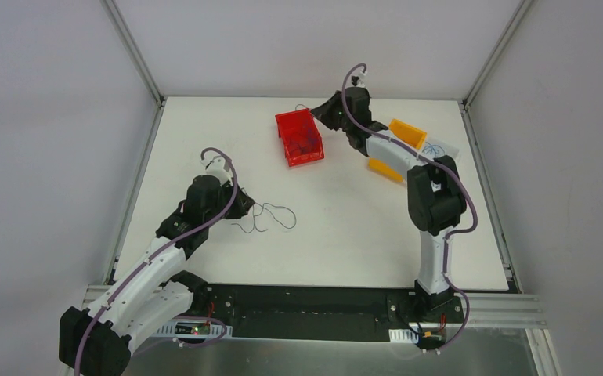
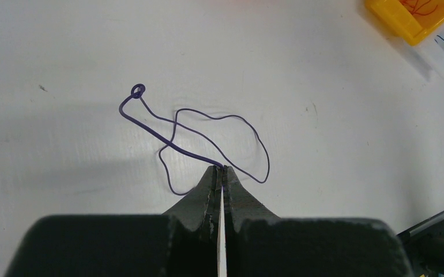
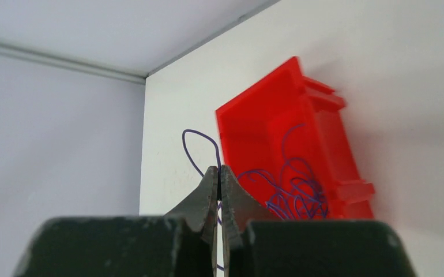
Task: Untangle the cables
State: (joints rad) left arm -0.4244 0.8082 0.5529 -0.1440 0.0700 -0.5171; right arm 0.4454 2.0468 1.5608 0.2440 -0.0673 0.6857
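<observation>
A thin purple cable (image 2: 208, 134) lies in loose loops on the white table, also in the top view (image 1: 271, 215). My left gripper (image 2: 223, 168) is shut on one end of it, just left of the loops in the top view (image 1: 245, 205). A tangle of purple cables (image 3: 292, 193) sits in a tilted red bin (image 3: 300, 133), at the back middle in the top view (image 1: 299, 137). My right gripper (image 3: 218, 168) is shut on a purple cable (image 3: 199, 151) that loops out over the bin's edge. It is beside the bin in the top view (image 1: 320, 112).
Two yellow bins (image 1: 408, 133) (image 1: 385, 169) and a white bin with blue wire (image 1: 438, 149) lie at the back right, under my right arm. One yellow bin (image 2: 411, 17) holds red wire. The table's back wall is close to the red bin.
</observation>
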